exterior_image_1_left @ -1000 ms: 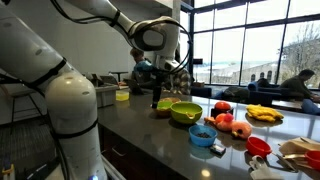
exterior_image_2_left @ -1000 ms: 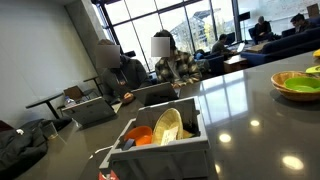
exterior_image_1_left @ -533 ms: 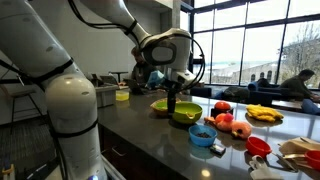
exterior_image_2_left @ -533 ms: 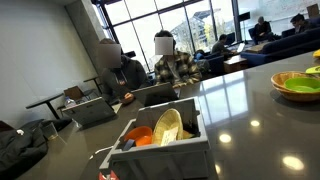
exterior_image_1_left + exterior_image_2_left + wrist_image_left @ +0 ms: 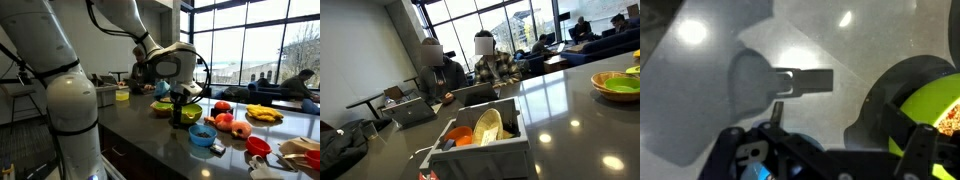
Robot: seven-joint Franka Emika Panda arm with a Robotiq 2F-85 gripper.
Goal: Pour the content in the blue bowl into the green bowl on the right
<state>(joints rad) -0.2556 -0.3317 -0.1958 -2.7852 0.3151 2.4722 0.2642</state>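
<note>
**Blue bowl loaded and untouched on worktop; pincer released at green bowl**

Blue bowl [image 5: 202,136] stands upright near the front edge of the worktop [image 5: 150,138] in an exterior view. The content [image 5: 202,131] shows as a dark patch inside it. Nothing touches the bowl. A small red bowl [image 5: 258,146] stands about as near the camera, apart from it. Just behind the blue bowl, reddish fruits [image 5: 232,125] lie close together.

Next back, the pincer [image 5: 180,120] hangs fingers-down in front of the green bowl [image 5: 193,115] and hides part of it. Its jaws are spread wide and hold nothing.

The wrist view agrees. The pincer is over bare grey worktop, with its shadow on the surface. The green bowl lies off to one side, and one finger [image 5: 905,135] crosses in front of its rim. Whether finger and rim touch cannot be told.

Behind the green bowl sits a woven tan bowl with a green one inside it. A bundle of yellow fruit [image 5: 263,114] lies further along the worktop, and a yellow cup [image 5: 122,95] stands far back. Windows and seated figures close the scene.

In an exterior view, a grey bin [image 5: 480,150] holding orange and yellow items is nearest. Two seated people [image 5: 490,65] with laptops are beyond it. The pincer is outside that view.
</note>
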